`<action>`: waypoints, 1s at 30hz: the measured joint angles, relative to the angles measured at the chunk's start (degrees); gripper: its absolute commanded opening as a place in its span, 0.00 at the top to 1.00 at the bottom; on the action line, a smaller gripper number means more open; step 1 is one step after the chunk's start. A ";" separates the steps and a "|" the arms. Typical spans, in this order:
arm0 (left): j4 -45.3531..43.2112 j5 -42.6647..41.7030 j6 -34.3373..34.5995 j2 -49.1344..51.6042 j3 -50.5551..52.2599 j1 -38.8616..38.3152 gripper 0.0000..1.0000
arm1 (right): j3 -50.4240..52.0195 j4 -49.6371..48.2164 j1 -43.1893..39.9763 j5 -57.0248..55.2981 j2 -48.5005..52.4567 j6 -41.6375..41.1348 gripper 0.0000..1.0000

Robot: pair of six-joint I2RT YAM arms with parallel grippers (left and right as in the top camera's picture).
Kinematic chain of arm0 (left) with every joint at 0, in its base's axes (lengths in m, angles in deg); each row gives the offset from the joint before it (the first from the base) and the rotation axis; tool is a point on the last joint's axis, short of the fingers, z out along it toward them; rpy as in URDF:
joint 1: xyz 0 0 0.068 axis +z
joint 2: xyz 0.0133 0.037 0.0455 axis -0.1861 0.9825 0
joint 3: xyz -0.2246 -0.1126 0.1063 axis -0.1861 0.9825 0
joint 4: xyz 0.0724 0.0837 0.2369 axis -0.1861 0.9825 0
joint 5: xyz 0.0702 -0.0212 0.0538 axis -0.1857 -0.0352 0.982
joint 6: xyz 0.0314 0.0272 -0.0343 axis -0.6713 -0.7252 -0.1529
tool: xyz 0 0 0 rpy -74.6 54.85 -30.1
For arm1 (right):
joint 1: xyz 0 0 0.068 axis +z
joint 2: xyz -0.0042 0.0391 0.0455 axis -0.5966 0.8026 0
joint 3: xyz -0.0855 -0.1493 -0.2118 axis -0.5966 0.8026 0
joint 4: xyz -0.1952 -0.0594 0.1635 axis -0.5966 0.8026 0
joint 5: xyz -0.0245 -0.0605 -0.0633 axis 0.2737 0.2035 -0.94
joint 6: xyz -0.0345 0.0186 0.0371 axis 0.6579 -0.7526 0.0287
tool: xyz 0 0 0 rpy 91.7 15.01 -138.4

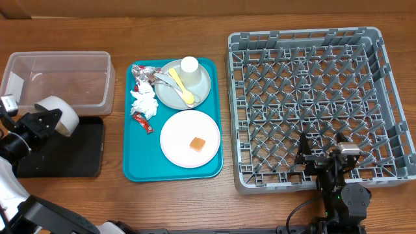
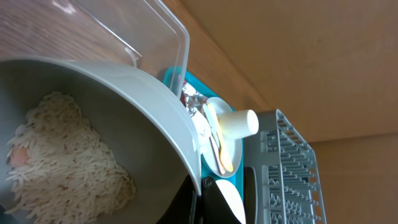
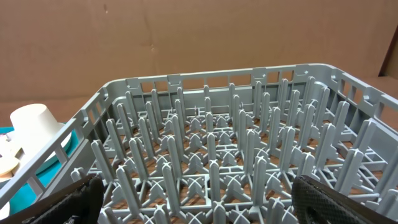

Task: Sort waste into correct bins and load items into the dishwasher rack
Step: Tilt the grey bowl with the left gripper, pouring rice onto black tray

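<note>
A wooden counter under the overhead camera, brown cardboard behind it in the wrist views, and here's the picture. Far left of the frame, the left fingers (image 1: 44, 121) are clamped on the white bowl (image 1: 57, 114), holding it tipped at the near edge of the clear tub (image 1: 65, 81), right at the top edge of the black tray (image 1: 71, 153). The left wrist view looks straight into that bowl: the white rice (image 2: 62, 155) is heaped inside, with an orange bit among the grains at the left edge. Centre frame sits the teal tray (image 1: 140, 156). At its top, the grey-green plate (image 1: 201, 88) carries the small white cup (image 1: 189, 65), the yellow spoon (image 1: 182, 88) and the silver fork (image 1: 165, 79). Down the tray's left side, from the top: silver foil wrapper (image 1: 143, 74), crumpled napkin (image 1: 144, 103), red packet (image 1: 143, 122). Below the plate lies the pale plate (image 1: 175, 130) with the orange cube (image 1: 197, 143) on it. On the right, the grey dishwasher rack (image 1: 305, 36) stands with nothing in it but pegs. At its lower edge the right fingers (image 1: 322, 159) are spread wide and hold nothing, both dark tips framing the pegs in the right wrist view.
</note>
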State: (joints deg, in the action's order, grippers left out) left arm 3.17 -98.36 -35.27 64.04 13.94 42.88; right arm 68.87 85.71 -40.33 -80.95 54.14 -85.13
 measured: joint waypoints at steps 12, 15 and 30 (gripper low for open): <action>-5.31 -0.17 -0.17 0.00 6.43 3.23 0.96 | 0.00 0.02 -0.02 0.00 0.00 0.00 0.00; -6.97 -0.42 -0.20 0.00 8.17 3.30 0.96 | 0.00 0.04 -0.02 0.00 -0.02 0.00 0.00; -10.95 -1.66 -3.87 0.00 11.21 3.50 0.96 | 0.00 0.00 -0.02 0.02 0.00 0.00 0.00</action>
State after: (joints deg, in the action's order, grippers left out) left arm -7.78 -100.02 -39.14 64.04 25.16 46.38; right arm 68.87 85.71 -40.35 -80.93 54.14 -85.13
